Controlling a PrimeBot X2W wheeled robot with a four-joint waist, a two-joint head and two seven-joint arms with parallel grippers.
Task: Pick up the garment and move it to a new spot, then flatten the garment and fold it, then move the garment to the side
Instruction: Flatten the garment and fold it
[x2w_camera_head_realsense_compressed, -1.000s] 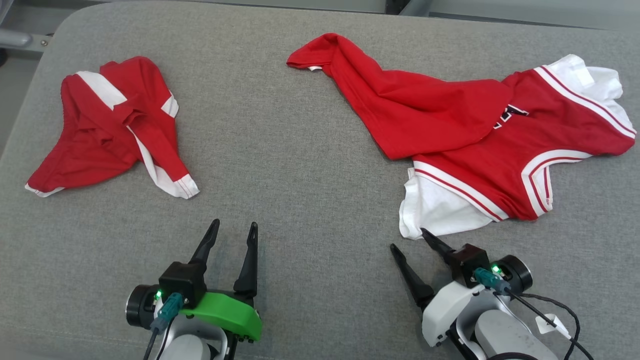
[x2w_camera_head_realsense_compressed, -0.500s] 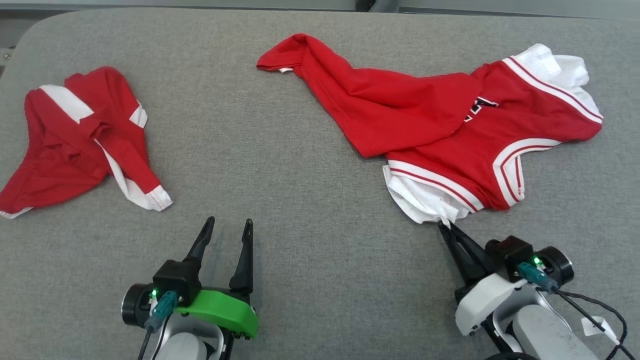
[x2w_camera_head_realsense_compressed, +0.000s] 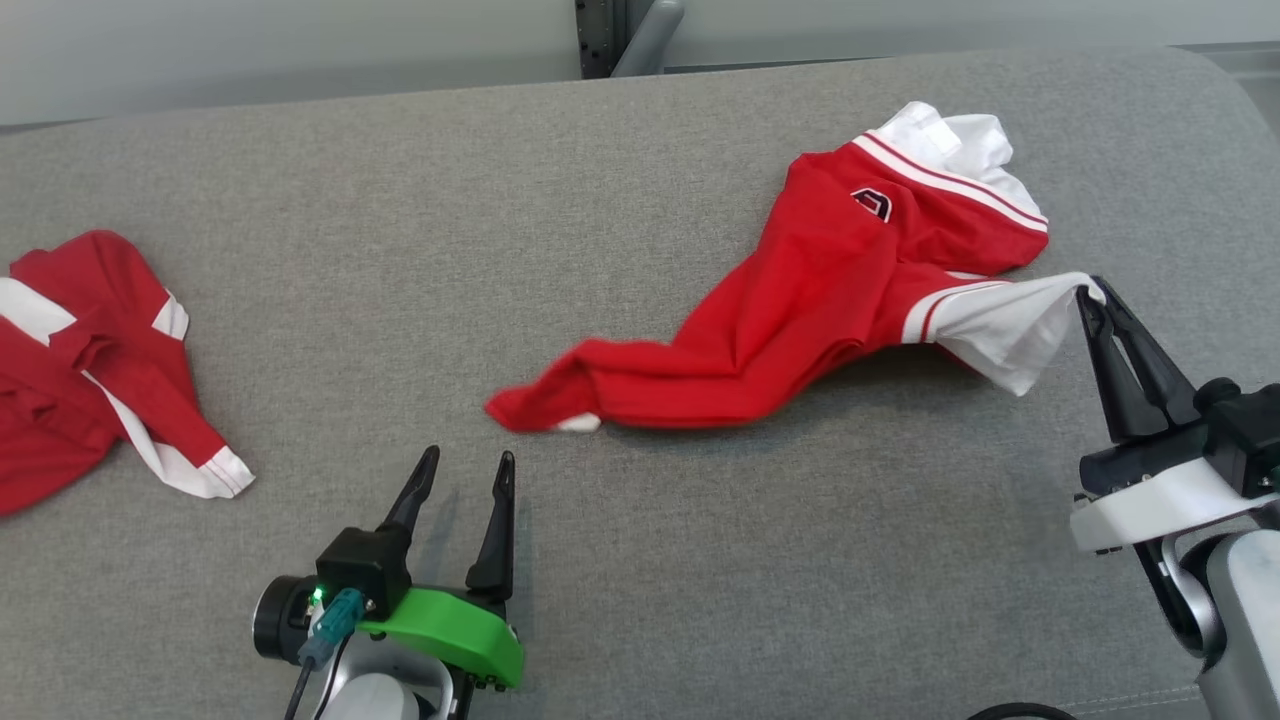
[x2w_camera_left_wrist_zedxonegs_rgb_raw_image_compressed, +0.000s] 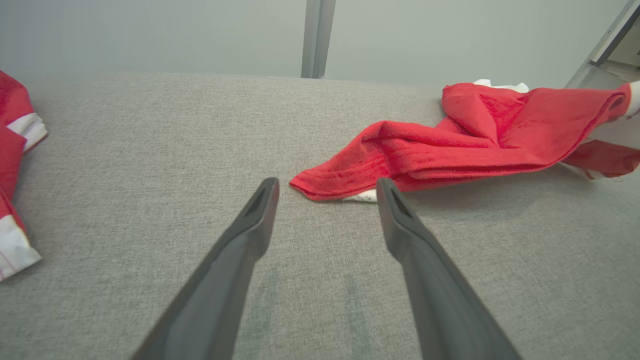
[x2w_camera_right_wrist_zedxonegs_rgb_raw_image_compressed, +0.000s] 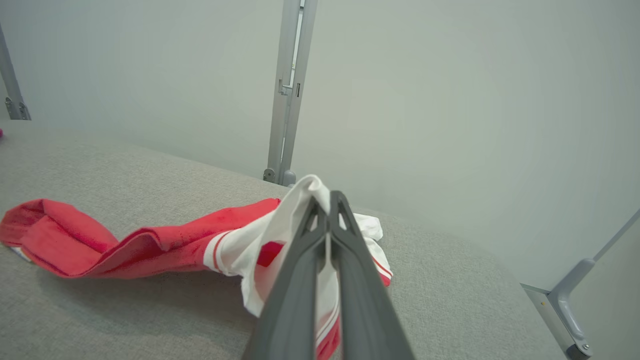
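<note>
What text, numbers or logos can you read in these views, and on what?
No text is readable in any view.
Dark-outlined mark on the red jersey: partly creased, maybe a single character, unreadable.
White tag at the jersey's low end: too small to read.
Second red garment: no lettering visible.

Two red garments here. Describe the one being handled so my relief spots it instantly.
On the grey table, look to the right half, where a long red jersey lies stretched out. Unlike the crumpled red garment at the left edge, its white end is lifted, pinched in the right gripper.
</note>
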